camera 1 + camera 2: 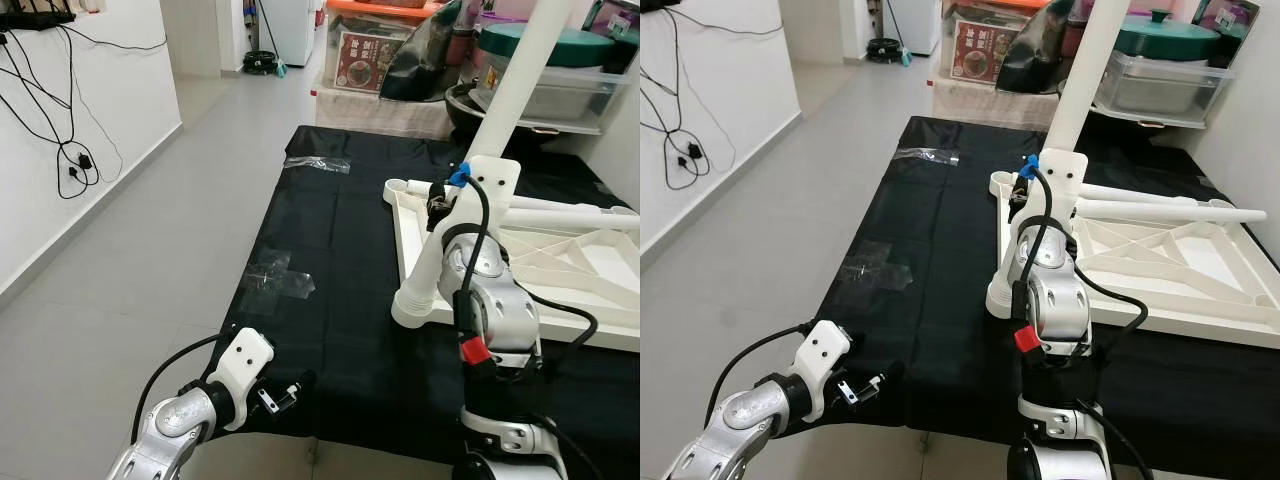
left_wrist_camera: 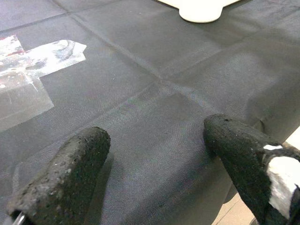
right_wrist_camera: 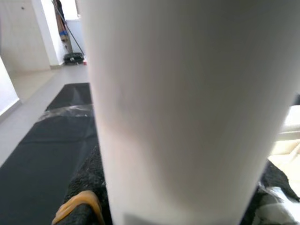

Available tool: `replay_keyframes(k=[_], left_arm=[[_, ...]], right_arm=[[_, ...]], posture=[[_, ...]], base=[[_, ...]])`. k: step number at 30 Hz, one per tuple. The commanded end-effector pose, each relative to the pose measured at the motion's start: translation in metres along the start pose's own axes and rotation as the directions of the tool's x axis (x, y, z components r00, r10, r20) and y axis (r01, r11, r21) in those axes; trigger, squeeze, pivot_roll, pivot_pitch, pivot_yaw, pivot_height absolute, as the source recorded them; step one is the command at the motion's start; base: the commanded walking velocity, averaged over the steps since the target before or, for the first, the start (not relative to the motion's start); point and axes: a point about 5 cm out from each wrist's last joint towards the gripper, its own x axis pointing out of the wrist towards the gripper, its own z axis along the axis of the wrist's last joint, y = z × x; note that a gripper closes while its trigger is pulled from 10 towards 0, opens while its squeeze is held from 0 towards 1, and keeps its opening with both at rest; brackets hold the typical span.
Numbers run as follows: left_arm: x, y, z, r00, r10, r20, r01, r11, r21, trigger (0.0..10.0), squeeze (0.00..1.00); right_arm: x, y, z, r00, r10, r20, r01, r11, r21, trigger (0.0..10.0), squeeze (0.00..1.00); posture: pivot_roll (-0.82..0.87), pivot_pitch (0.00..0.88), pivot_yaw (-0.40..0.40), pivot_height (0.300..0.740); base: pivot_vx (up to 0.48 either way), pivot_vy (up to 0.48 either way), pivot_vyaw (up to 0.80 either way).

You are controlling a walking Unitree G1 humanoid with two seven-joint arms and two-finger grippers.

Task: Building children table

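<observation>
A white children's table top [image 1: 600, 272] lies upside down on a black mat [image 1: 340, 250]. At its near-left corner a white table leg [image 1: 520, 70] stands tilted, its wide foot [image 1: 415, 302] at the corner. My right gripper [image 1: 440, 206] is shut on this leg at mid height; the right wrist view has the leg [image 3: 178, 103] pressed close between the fingers. A second white leg [image 1: 570, 215] lies flat across the table top. My left gripper [image 2: 154, 159] hangs open just above the mat's near-left edge, with nothing between its fingers [image 2: 65, 178].
Clear tape patches [image 1: 275, 280] and a plastic wrapper [image 1: 318, 163] lie on the mat. Storage boxes, a cardboard box [image 1: 362, 60] and pots crowd the far end. Grey floor [image 1: 150, 250] stretches to the left, with cables [image 1: 70, 160] on the white wall.
</observation>
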Motion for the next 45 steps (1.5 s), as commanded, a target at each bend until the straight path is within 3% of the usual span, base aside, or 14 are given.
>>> replay_keyframes(k=[1, 36, 37, 38, 39, 45], left_arm=[[0.000, -0.002, -0.003, 1.000, -0.012, -0.008, 0.012, 1.000, 0.002, 10.0, 0.00], [0.001, -0.003, -0.005, 1.000, -0.021, -0.014, 0.021, 1.000, 0.002, 10.0, 0.00], [0.001, -0.003, -0.005, 1.000, -0.021, -0.014, 0.021, 1.000, 0.002, 10.0, 0.00], [0.001, -0.003, -0.005, 1.000, -0.021, -0.014, 0.021, 1.000, 0.002, 10.0, 0.00], [0.001, -0.003, -0.005, 1.000, -0.021, -0.014, 0.021, 1.000, 0.003, 10.0, 0.00], [0.002, -0.002, -0.005, 1.000, -0.022, -0.014, 0.022, 1.000, 0.004, 10.0, 0.00]], right_arm=[[0.000, -0.006, 0.010, 1.000, -0.003, 0.024, 0.002, 1.000, 0.011, 10.0, 0.00], [0.013, -0.021, 0.025, 0.990, 0.140, 0.035, -0.138, 0.989, -0.052, 10.0, 0.00], [0.013, -0.022, 0.025, 0.990, 0.134, 0.035, -0.132, 0.990, -0.047, 10.0, 0.18], [0.013, -0.022, 0.025, 0.990, 0.134, 0.035, -0.132, 0.990, -0.047, 10.0, 0.18], [0.013, -0.023, 0.026, 0.991, 0.129, 0.037, -0.128, 0.991, -0.039, 10.0, 1.00], [0.015, -0.024, 0.028, 0.989, 0.142, 0.045, -0.141, 0.990, -0.019, 10.0, 1.00]], posture=[[-0.01, 0.000, -0.081, 0.740], [-0.01, 0.000, -0.072, 0.740], [-0.01, 0.000, -0.072, 0.740], [-0.01, 0.000, -0.072, 0.740], [-0.01, 0.000, -0.071, 0.740], [-0.01, 0.000, -0.073, 0.740]], base=[[0.000, 0.000, 0.00], [0.000, 0.000, 0.00], [0.000, 0.000, 0.00], [0.000, 0.000, 0.00], [0.000, 0.000, 0.00], [0.000, 0.000, 0.00]])
